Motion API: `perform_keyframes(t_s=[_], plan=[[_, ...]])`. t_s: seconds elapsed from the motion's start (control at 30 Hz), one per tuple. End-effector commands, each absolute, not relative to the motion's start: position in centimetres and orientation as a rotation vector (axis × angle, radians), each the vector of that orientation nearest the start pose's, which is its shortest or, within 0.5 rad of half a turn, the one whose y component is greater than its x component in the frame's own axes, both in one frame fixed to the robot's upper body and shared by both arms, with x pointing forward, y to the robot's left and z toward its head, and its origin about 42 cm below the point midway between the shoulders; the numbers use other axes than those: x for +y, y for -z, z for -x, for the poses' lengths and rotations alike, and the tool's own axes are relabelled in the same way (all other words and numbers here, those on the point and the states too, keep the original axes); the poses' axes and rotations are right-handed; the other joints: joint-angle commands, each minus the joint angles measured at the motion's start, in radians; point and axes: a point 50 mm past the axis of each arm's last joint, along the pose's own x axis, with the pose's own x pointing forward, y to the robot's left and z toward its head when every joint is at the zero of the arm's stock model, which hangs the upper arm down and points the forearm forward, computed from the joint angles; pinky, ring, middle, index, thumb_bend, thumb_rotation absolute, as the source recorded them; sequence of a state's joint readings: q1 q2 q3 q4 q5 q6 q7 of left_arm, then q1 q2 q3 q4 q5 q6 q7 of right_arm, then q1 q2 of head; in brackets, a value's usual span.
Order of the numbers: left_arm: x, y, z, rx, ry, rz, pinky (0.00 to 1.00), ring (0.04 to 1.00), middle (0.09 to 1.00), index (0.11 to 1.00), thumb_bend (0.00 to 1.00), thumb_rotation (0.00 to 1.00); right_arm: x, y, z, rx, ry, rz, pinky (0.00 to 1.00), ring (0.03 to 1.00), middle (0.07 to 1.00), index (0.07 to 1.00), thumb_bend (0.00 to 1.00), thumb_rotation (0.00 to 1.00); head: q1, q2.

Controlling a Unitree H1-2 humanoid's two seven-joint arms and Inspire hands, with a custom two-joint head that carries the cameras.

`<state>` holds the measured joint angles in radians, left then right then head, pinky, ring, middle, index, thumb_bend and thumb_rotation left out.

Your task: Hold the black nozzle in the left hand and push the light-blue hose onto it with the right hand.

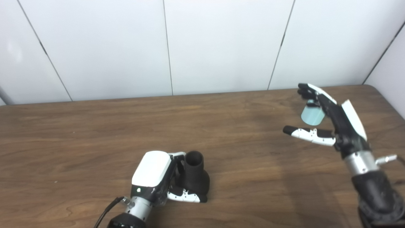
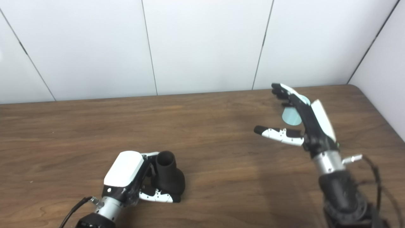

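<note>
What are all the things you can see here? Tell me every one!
nozzle: one, black, near edge of the table, open end up, in the left hand's grasp
hose: one, light blue, far right of the table, partly hidden behind the right hand
table: one, brown wood
wall: white panels behind the table
left hand: one, black and white, closed around the nozzle
right hand: one, black and white, fingers spread, at the hose

Nozzle (image 1: 195,177) is gripped upright by left hand (image 1: 158,180) at near centre-left of table (image 1: 95,133), opening up. Right hand (image 1: 329,123) is spread apart at far right, with hose (image 1: 312,114) partly hidden behind its fingers (image 1: 308,90); contact unclear.
</note>
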<state>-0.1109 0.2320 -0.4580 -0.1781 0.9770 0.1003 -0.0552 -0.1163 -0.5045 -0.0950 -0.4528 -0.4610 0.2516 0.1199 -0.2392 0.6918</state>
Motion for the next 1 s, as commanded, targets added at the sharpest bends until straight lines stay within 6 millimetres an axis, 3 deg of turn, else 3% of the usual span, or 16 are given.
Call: perform_keyframes(t_s=[0.0, 0.07, 0.13, 0.43, 0.7, 0.97], plan=[[15.7, -14.0, -28.3, -0.303, 0.375, -1.220, 0.29, 0.383, 0.475, 0.485, 0.53, 0.00, -34.5, -29.7, -30.4, -0.331, 0.139, 1.098, 0.81, 0.865, 0.868, 0.868, 0.73, 0.34, -0.003, 0.001], [15.8, -14.0, -28.4, -0.305, 0.370, -1.226, 0.29, 0.389, 0.476, 0.484, 0.53, 0.00, -35.3, -30.6, -31.8, -0.299, 0.137, 1.187, 0.83, 0.889, 0.874, 0.867, 0.74, 0.34, -0.017, 0.000], [15.9, -14.0, -28.4, -0.312, 0.369, -1.228, 0.29, 0.393, 0.411, 0.494, 0.52, 0.00, -36.1, -31.5, -33.2, -0.274, 0.149, 1.251, 0.86, 0.899, 0.863, 0.845, 0.79, 0.28, -0.026, 0.001], [16.7, -13.8, -28.5, -0.293, 0.381, -1.211, 0.32, 0.419, 0.396, 0.499, 0.52, 0.00, -39.2, -33.6, -38.5, -0.057, 0.134, 1.488, 0.93, 0.946, 0.884, 0.820, 0.91, 0.15, -0.128, -0.002], [17.8, -13.9, -28.6, -0.288, 0.367, -1.227, 0.32, 0.416, 0.398, 0.500, 0.52, 0.00, -39.8, -32.8, -42.3, 0.108, 0.131, 1.536, 0.89, 0.949, 0.898, 0.823, 0.93, 0.14, -0.216, -0.001], [17.9, -14.2, -28.4, -0.288, 0.356, -1.226, 0.34, 0.417, 0.401, 0.503, 0.52, 0.00, -40.5, -30.5, -44.1, 0.179, 0.136, 1.496, 0.78, 0.893, 0.885, 0.820, 0.94, 0.13, -0.203, -0.002]])
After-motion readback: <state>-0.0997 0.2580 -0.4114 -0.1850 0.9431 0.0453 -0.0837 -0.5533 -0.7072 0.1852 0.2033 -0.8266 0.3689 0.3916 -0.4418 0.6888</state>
